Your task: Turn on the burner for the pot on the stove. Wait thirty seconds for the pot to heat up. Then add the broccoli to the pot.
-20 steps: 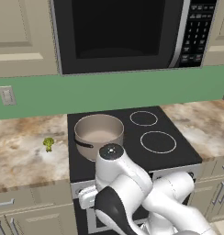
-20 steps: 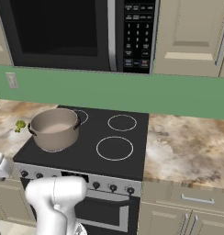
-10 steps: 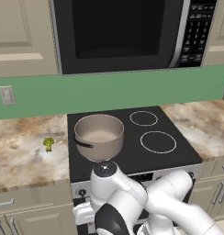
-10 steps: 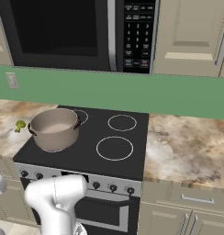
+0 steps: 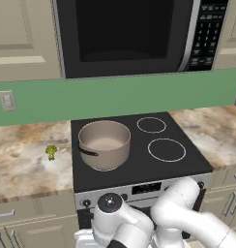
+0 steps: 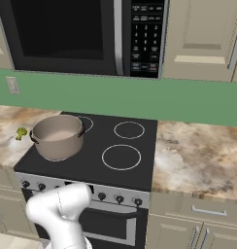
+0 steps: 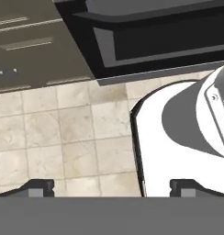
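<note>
The beige pot (image 5: 104, 144) (image 6: 57, 136) stands upright on the front-left ring of the black glass-top stove (image 5: 139, 162) (image 6: 91, 163). The tiny green broccoli (image 5: 51, 151) (image 6: 21, 132) lies on the marble counter left of the stove, apart from the pot. Small black knobs (image 6: 119, 198) line the silver front panel. My arm is folded low in front of that panel. In the hand view my gripper (image 7: 114, 187) points down at the tiled floor, open, its fingertips (image 7: 38, 186) far apart with nothing between them.
A black microwave (image 5: 125, 34) (image 6: 67, 29) hangs over the stove. Marble counter (image 6: 198, 155) stretches to the right of the stove. In the hand view, the dark oven front (image 7: 150, 36) and a cabinet base (image 7: 36, 41) stand above beige floor tiles (image 7: 63, 137).
My arm has sunk in front of the stove; its round joint has dropped from beside the pot to the level of the front panel. Pot and broccoli have not moved.
</note>
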Motion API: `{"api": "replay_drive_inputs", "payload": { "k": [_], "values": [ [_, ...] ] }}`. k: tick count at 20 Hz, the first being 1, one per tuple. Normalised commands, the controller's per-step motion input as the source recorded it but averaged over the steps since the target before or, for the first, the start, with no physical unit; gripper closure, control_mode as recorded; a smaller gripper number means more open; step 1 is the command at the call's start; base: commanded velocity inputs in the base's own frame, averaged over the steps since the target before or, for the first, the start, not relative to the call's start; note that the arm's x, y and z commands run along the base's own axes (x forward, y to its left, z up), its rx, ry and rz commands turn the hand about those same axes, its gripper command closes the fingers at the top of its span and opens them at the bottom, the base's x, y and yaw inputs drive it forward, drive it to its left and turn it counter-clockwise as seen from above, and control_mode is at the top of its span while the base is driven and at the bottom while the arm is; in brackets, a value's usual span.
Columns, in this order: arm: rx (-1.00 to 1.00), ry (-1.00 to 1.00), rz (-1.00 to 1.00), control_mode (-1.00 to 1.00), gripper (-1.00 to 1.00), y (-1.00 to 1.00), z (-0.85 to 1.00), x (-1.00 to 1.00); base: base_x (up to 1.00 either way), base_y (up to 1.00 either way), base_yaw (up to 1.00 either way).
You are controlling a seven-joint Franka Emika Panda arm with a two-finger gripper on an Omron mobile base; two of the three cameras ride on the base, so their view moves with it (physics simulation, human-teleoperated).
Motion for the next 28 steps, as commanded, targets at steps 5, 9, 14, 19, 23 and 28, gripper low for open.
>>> {"api": "replay_drive_inputs", "payload": {
  "k": [5, 9, 14, 19, 23, 28],
  "values": [
    [0.06, -0.24, -0.12, -1.0, -1.0, 0.0, -0.44, -0.33, 0.0, 0.0, 0.0],
    [0.0, -0.2, -0.2, -1.0, -1.0, 0.0, -0.37, -0.21, 0.0, 0.0, 0.0],
    [0.0, -0.34, -0.11, -1.0, -1.0, 0.0, -0.07, -0.21, 0.0, 0.0, 0.0],
    [-0.06, -0.44, -0.03, -1.0, -1.0, 0.03, 0.0, -0.24, 0.0, 0.0, 0.0],
    [-0.14, -0.39, 0.0, -1.0, -1.0, 0.17, 0.07, -0.14, 0.0, 0.0, 0.0],
    [-0.19, -0.53, 0.0, -1.0, -1.0, 0.18, 0.16, -0.37, 0.0, 0.0, 0.0]
  ]
}}
